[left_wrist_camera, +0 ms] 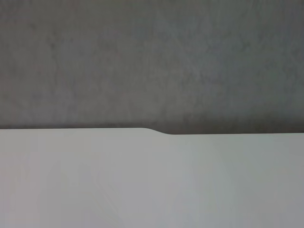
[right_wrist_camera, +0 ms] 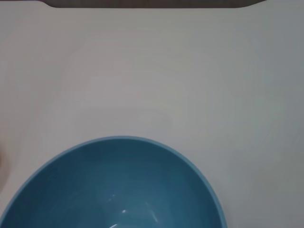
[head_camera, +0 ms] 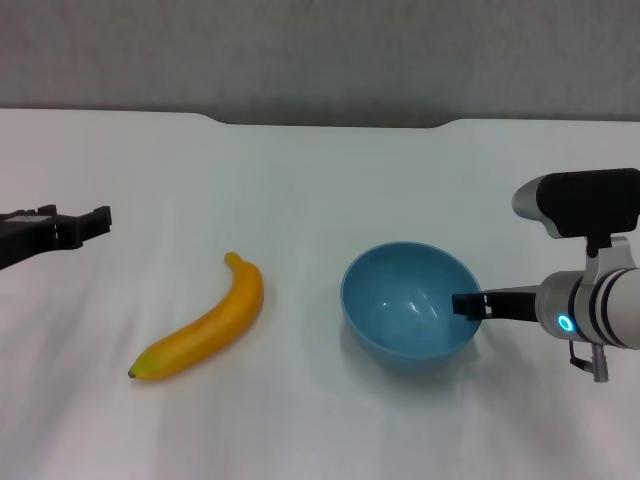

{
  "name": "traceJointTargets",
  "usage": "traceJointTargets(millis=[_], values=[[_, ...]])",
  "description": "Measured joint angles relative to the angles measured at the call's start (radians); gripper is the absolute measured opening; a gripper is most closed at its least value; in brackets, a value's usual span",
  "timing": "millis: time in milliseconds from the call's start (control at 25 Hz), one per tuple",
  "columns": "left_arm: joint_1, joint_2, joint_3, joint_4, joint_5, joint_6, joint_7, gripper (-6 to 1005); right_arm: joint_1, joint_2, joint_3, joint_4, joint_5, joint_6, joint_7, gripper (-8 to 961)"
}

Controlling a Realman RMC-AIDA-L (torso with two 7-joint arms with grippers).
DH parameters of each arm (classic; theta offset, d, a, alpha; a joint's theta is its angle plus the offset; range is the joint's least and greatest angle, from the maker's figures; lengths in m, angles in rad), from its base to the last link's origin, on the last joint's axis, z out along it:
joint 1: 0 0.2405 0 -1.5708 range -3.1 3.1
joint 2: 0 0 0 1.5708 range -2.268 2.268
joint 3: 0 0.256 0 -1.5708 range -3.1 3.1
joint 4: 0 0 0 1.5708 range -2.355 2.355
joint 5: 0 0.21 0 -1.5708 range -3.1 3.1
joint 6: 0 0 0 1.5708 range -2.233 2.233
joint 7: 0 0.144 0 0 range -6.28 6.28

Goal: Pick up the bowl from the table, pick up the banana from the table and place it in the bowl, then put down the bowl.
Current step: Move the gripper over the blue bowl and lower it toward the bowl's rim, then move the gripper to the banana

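The light-blue bowl (head_camera: 408, 298) stands on the white table (head_camera: 320, 180), right of centre. Its inside fills the near part of the right wrist view (right_wrist_camera: 114, 190). My right gripper (head_camera: 468, 305) is at the bowl's right rim, with its black tip reaching over the rim into the bowl. The yellow banana (head_camera: 205, 322) lies on the table to the left of the bowl, apart from it, with its stem pointing away from me. My left gripper (head_camera: 85, 226) is parked above the table at the far left, well away from the banana.
The table's far edge has a shallow notch (head_camera: 335, 123), with a grey wall behind it. The left wrist view shows only bare tabletop (left_wrist_camera: 142, 180) and that wall. Bare table lies between the banana and the left arm.
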State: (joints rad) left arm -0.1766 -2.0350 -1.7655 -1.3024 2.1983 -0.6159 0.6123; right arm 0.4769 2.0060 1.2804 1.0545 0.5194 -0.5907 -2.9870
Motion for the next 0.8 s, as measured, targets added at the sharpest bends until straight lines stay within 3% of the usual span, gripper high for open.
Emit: traceJointTargets(millis=[200, 440, 640, 800], values=[[0.004, 0.0, 0.001, -0.001, 0.0, 0.0, 0.0, 802, 0.0, 0.001, 0.0, -0.003, 0.0, 0.005, 0.004, 580], [0.012, -0.001, -0.002, -0.001, 0.0, 0.001, 0.0, 809, -0.001, 0.002, -0.023, -0.009, -0.004, 0.034, 0.002, 359], [0.014, -0.001, -0.001, -0.002, 0.0, 0.001, 0.0, 816, -0.009, 0.001, -0.037, -0.009, -0.01, 0.063, -0.004, 121], [0.013, -0.001, 0.001, -0.002, 0.0, 0.001, 0.0, 820, -0.035, 0.0, -0.036, 0.008, -0.011, 0.09, -0.004, 39]])
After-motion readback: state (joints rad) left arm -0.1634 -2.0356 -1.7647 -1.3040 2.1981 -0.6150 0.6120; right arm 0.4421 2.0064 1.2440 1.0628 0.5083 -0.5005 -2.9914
